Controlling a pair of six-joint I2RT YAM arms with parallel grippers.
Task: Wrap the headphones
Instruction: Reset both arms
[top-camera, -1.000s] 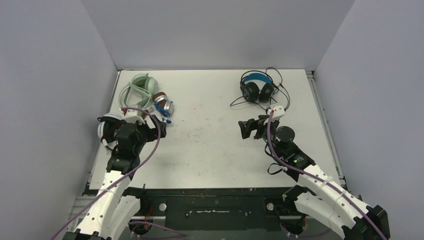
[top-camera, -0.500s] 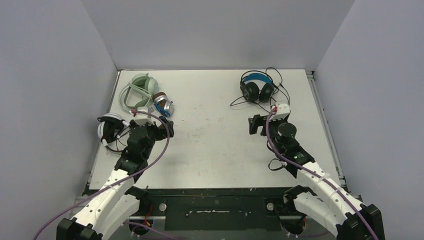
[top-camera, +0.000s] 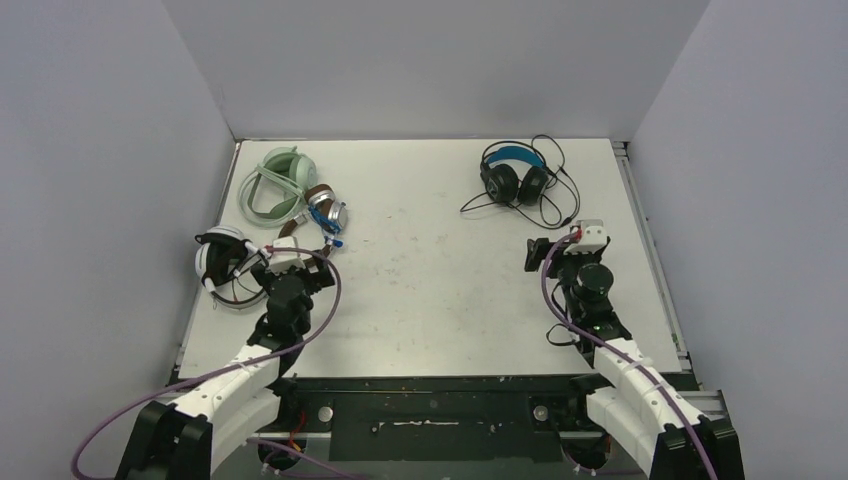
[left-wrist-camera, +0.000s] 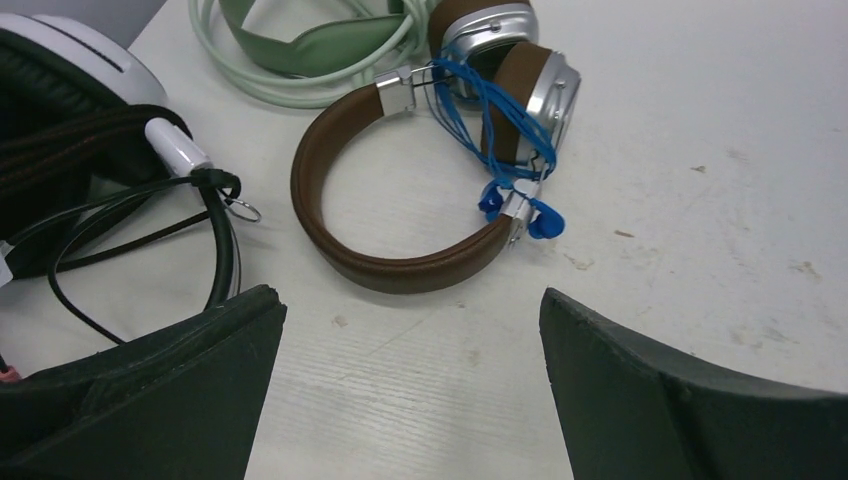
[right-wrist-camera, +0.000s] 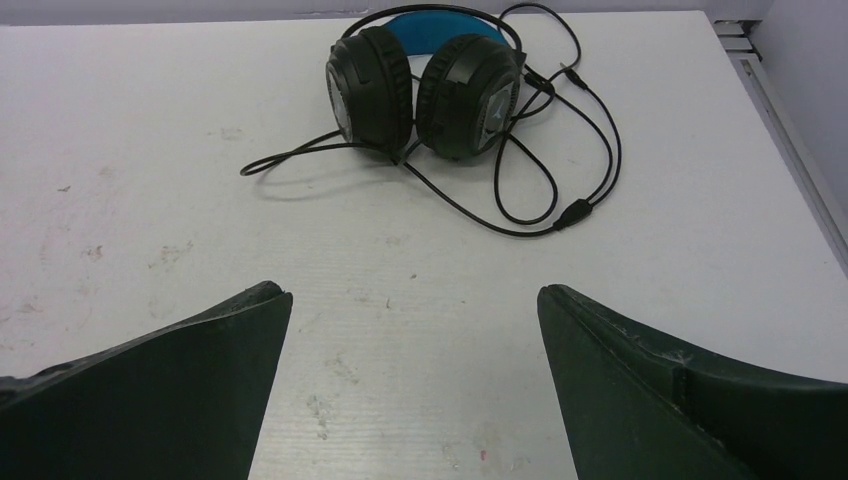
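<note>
Four headphones lie on the white table. The mint green pair (top-camera: 275, 180) sits at the far left, its cord looped round it. The brown pair (top-camera: 322, 208) (left-wrist-camera: 400, 265) lies beside it, with a blue cord (left-wrist-camera: 490, 120) wound on its cups. The white pair (top-camera: 222, 258) (left-wrist-camera: 80, 80) rests at the left edge with dark cord. The black pair with a blue headband (top-camera: 513, 175) (right-wrist-camera: 420, 85) stands far right, its black cord (right-wrist-camera: 530, 190) loose. My left gripper (top-camera: 292, 262) (left-wrist-camera: 410, 320) is open just short of the brown headband. My right gripper (top-camera: 565, 250) (right-wrist-camera: 415, 300) is open, well short of the black pair.
Grey walls close in the table (top-camera: 430, 280) on the left, back and right. A metal rail (top-camera: 645, 230) runs along the right edge. The tabletop shows small scuff marks around the middle.
Both arms have come down closer to the table. The left gripper shifted only a little sideways. The right gripper swung right and now faces the black pair. Both stayed open.
</note>
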